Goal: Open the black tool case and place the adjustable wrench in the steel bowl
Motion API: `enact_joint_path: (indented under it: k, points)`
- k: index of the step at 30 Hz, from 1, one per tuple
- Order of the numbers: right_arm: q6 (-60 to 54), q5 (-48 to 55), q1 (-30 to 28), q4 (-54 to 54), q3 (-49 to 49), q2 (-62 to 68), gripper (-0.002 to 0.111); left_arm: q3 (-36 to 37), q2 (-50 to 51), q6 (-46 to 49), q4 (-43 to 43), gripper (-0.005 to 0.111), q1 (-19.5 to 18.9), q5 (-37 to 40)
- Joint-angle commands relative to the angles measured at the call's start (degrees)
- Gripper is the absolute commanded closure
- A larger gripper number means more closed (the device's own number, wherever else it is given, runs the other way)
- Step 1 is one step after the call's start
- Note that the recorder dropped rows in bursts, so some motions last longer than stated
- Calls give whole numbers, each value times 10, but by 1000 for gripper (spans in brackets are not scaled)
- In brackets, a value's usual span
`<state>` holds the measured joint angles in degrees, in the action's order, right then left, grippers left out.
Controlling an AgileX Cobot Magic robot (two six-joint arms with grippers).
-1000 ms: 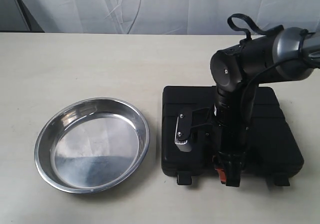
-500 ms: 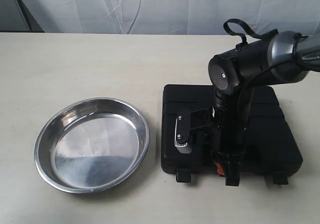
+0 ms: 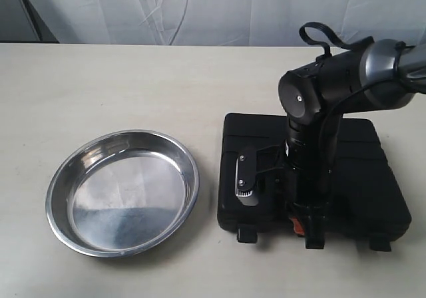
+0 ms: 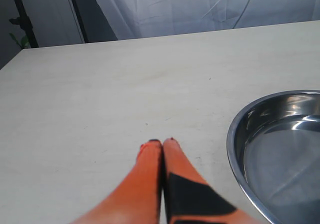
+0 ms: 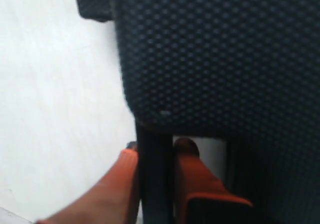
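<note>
The black tool case (image 3: 363, 171) lies flat and closed on the table, right of the steel bowl (image 3: 123, 191). My right gripper (image 3: 309, 230) points down at the case's near edge. In the right wrist view this gripper (image 5: 156, 149) is shut on the black bar of the case handle (image 5: 155, 174), one orange finger on each side, under the dimpled case lid (image 5: 215, 54). My left gripper (image 4: 162, 143) is shut with nothing in it, hovering over bare table beside the bowl's rim (image 4: 235, 149). The adjustable wrench is hidden.
Two small latches (image 3: 246, 234) (image 3: 379, 244) stick out of the case's near edge; one latch (image 5: 92, 4) also shows in the right wrist view. A white curtain (image 3: 200, 12) hangs behind the table. The left arm is out of the exterior view.
The case has slid a little to the right, held by my right gripper. The bowl has stayed put.
</note>
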<state>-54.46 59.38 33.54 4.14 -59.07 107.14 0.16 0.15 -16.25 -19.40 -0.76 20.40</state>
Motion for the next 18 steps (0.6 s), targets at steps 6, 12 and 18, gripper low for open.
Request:
enact_joint_path:
  k: [6, 12, 18]
  points:
    - [9, 32, -1, 15, 1, -60, 109, -2, -1, -1, -2, 107, -2, -7]
    - [9, 29, -1, 51, 1, -62, 109, -2, -1, -1, -2, 107, -2, -7]
    - [5, 30, 6, 42, 1, -62, 109, -2, -1, -1, -2, 107, -2, -7]
